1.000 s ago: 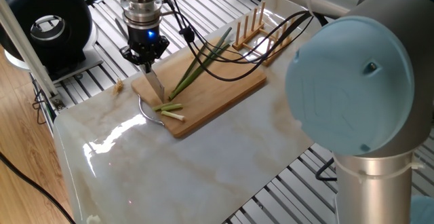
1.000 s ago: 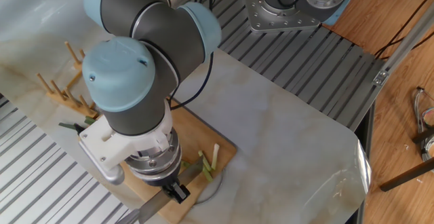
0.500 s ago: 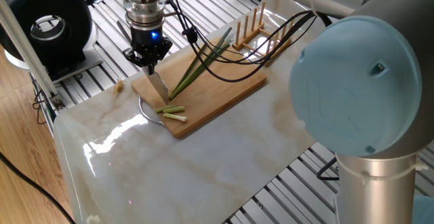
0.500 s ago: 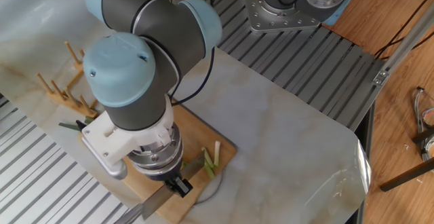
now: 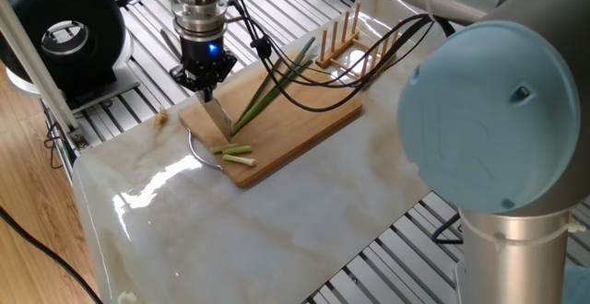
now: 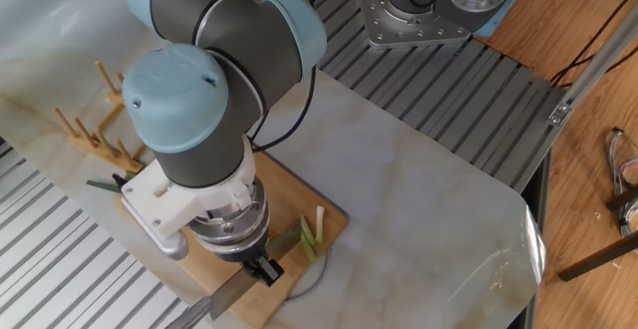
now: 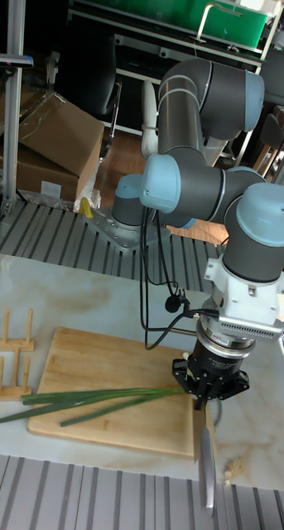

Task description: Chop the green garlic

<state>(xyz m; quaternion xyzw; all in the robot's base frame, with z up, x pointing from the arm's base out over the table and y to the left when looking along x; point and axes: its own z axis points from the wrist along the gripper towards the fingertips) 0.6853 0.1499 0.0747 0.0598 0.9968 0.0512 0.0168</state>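
Your gripper (image 5: 205, 85) has its fingers clamped on the knife (image 5: 215, 117), blade down over the cutting board (image 5: 304, 122).
Just below the fingers the blade meets the pale end of the green garlic (image 5: 273, 88); its leaves run away toward the peg rack (image 5: 343, 35). Three cut pieces (image 5: 236, 153) lie beyond the blade tip, near the board edge.
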